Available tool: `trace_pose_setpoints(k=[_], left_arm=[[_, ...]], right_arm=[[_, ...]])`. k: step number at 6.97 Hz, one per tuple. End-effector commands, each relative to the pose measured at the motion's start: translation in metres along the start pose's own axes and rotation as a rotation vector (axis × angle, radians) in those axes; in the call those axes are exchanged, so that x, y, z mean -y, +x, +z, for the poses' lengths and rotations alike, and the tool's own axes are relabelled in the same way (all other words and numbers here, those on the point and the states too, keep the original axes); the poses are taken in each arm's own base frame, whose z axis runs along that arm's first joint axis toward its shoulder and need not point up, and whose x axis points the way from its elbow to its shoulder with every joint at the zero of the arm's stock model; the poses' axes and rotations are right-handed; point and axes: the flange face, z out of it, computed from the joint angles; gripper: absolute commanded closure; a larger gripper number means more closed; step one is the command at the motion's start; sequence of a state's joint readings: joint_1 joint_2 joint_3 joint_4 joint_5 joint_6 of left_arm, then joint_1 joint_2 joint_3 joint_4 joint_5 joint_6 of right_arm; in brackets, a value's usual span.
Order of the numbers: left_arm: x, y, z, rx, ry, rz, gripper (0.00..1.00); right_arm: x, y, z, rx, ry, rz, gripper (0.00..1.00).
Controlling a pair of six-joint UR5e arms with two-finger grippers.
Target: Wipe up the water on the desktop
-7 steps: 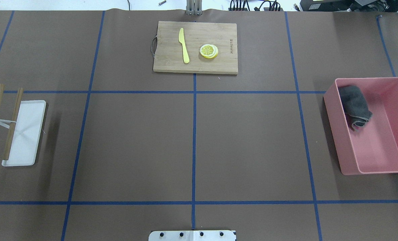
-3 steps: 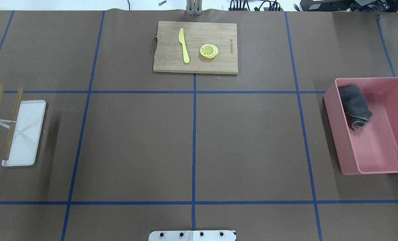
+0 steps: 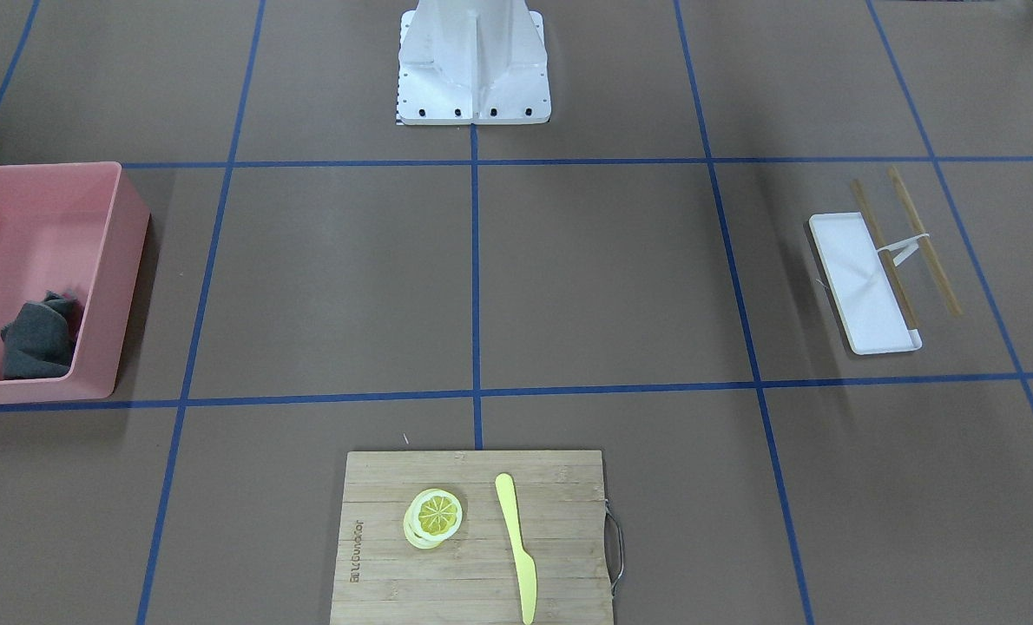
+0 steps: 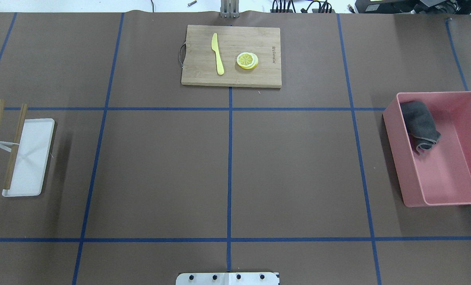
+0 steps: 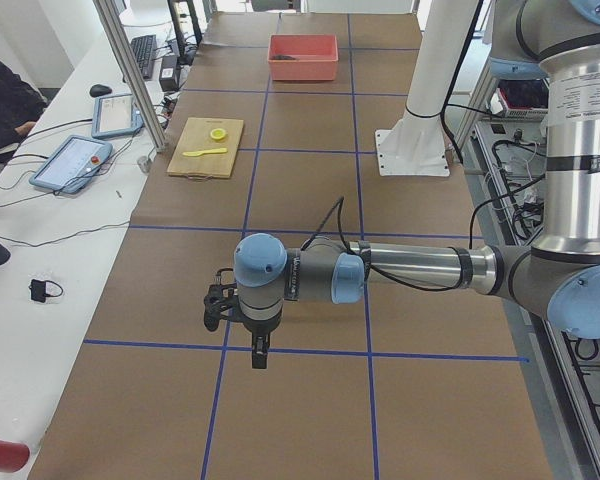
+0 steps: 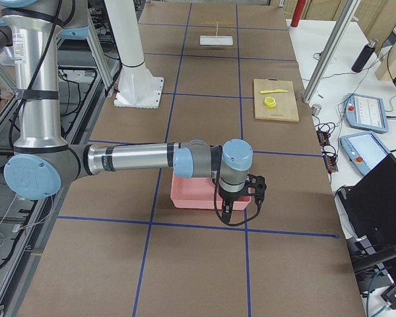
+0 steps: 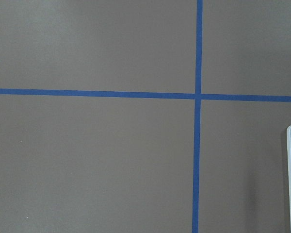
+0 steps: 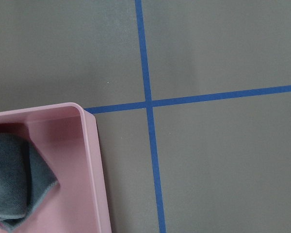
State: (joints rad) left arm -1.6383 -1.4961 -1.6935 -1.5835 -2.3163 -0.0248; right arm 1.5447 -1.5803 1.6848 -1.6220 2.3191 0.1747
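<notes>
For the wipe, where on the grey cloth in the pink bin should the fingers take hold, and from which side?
Come straight down onto the cloth at its folded end, which lies toward the middle of the bin. Its other end is tucked against the wall and corner, probably leaving the fingers too little room there.

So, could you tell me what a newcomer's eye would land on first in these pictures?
The pink rectangular plastic bin stands out at the robot's right edge of the matte brown desktop, a crumpled grey cloth lying inside it. At the far middle, a pale bamboo cutting board carries a yellow plastic knife beside stacked lemon slices.
</notes>
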Motion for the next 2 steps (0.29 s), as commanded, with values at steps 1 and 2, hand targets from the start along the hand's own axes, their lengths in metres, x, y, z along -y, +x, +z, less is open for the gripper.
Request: trace_pose_setpoints(k=[1,2], left_arm=[[0.0005,-0.0005,0.0005,0.0,0.001,-0.001,0.02],[0.0004,-0.001,0.0011,0.0,-0.001,0.0,0.02]], right_arm=[[-0.0005,0.0,0.0,0.0,0.0,0.0,0.0],[-0.0005,-0.0001,0.0,0.002,0.0,0.0,0.0]])
